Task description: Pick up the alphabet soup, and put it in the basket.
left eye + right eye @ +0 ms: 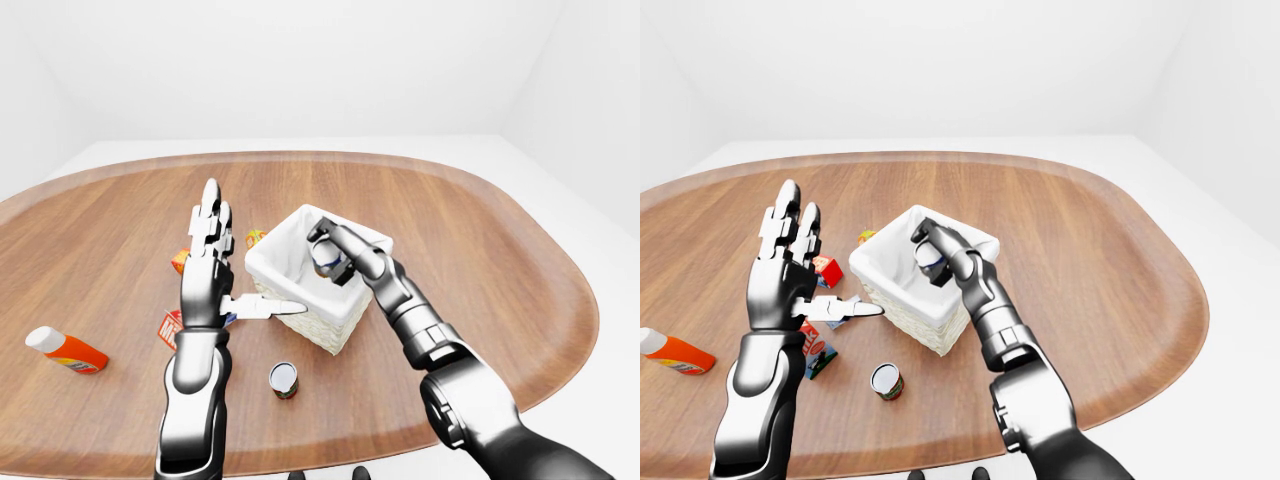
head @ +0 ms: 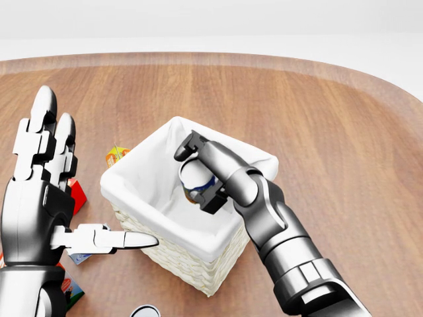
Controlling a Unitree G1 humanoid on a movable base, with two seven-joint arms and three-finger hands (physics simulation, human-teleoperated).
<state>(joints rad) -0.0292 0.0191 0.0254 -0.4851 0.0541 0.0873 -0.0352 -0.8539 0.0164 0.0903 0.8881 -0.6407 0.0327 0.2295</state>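
My right hand (image 2: 198, 175) is shut on the alphabet soup can (image 2: 195, 180), a white can with a blue band. It holds the can over the open top of the white-lined wicker basket (image 2: 142, 173), which stands in the middle of the wooden table (image 1: 480, 230). My left hand (image 2: 46, 191) is open and upright to the left of the basket, its thumb pointing at the basket's near wall without touching the can.
Another can (image 1: 284, 379) stands below the basket in the left-eye view. An orange bottle (image 1: 66, 350) lies at the far left. Small red and orange boxes (image 1: 826, 270) sit left of the basket, partly behind my left hand. The table's edge runs close along the bottom.
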